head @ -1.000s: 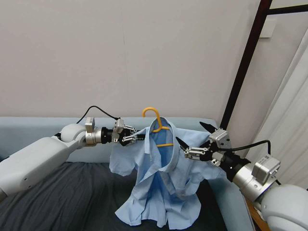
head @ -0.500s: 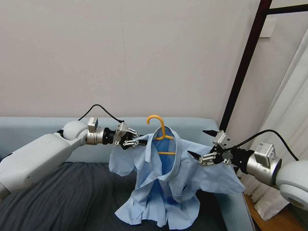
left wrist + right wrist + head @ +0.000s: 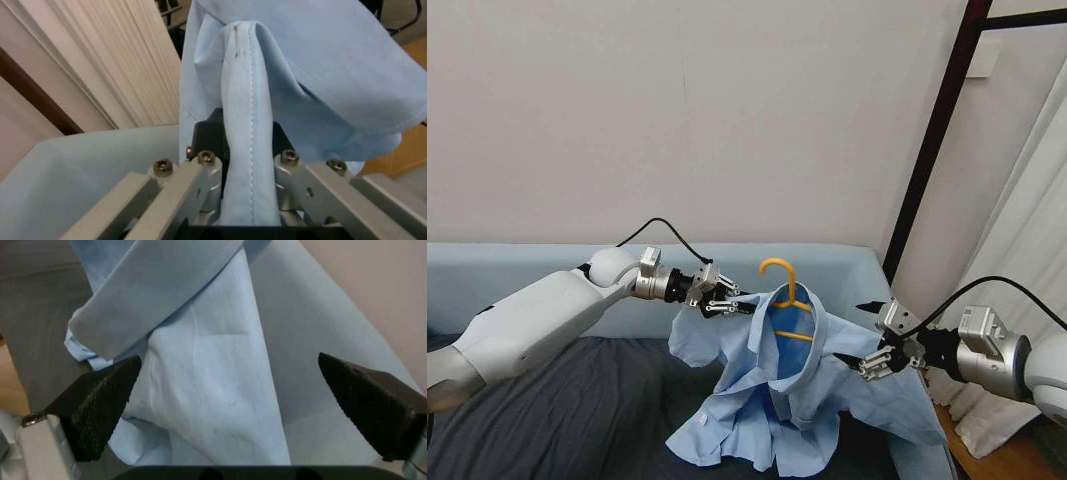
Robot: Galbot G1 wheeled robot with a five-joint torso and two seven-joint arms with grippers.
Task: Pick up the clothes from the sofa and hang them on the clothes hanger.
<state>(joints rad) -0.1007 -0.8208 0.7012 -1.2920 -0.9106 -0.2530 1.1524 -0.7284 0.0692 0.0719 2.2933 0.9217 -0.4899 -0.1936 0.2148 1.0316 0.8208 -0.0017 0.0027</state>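
A light blue shirt (image 3: 772, 400) hangs on a yellow hanger (image 3: 784, 290) above the sofa, its tail drooping onto the seat. My left gripper (image 3: 725, 303) reaches in from the left and is shut on the shirt's shoulder seam (image 3: 250, 130), with the fabric pinched between its fingers (image 3: 207, 130). My right gripper (image 3: 860, 335) is beside the shirt's other shoulder, low on the right. It is open, its black fingers (image 3: 100, 410) spread wide, and shirt cloth (image 3: 213, 365) lies just beyond them, untouched.
The pale blue sofa (image 3: 517, 270) has a dark grey seat cover (image 3: 547, 420). A black rack pole (image 3: 927, 170) rises at the right. Past it hangs a white curtain (image 3: 1027, 230). A plain wall stands behind.
The shirt and hanger have shifted right and a little lower, carried by my left gripper. My right gripper has backed off to the right and dropped lower.
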